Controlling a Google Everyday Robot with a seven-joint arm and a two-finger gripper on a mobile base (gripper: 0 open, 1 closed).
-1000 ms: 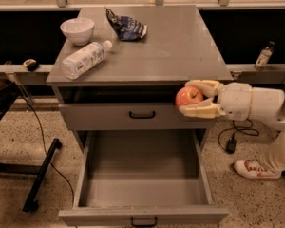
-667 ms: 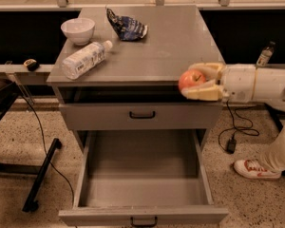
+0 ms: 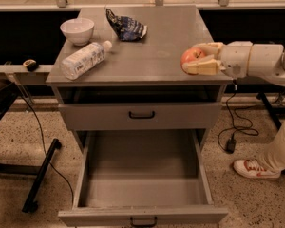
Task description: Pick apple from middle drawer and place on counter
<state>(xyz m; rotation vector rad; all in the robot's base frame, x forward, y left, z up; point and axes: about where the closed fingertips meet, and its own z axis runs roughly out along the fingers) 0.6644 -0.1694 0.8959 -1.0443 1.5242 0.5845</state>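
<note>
The apple [image 3: 190, 56] is small and red-orange. It sits between the cream fingers of my gripper [image 3: 198, 57], which is shut on it. The gripper reaches in from the right and holds the apple over the right edge of the grey counter [image 3: 152, 46], at or just above its surface. The middle drawer [image 3: 143, 189] is pulled wide open below, and its flat tray is empty. A closed grey drawer front [image 3: 141, 115] with a black handle sits above it.
On the counter stand a white bowl [image 3: 77, 31] at the back left, a plastic bottle [image 3: 84, 59] lying on its side, and a crumpled dark bag [image 3: 126, 26]. A person's shoe [image 3: 255, 169] and a cable are on the floor at the right.
My gripper has risen with the apple from in front of the top drawer to the counter's right edge and moved slightly inward over it.
</note>
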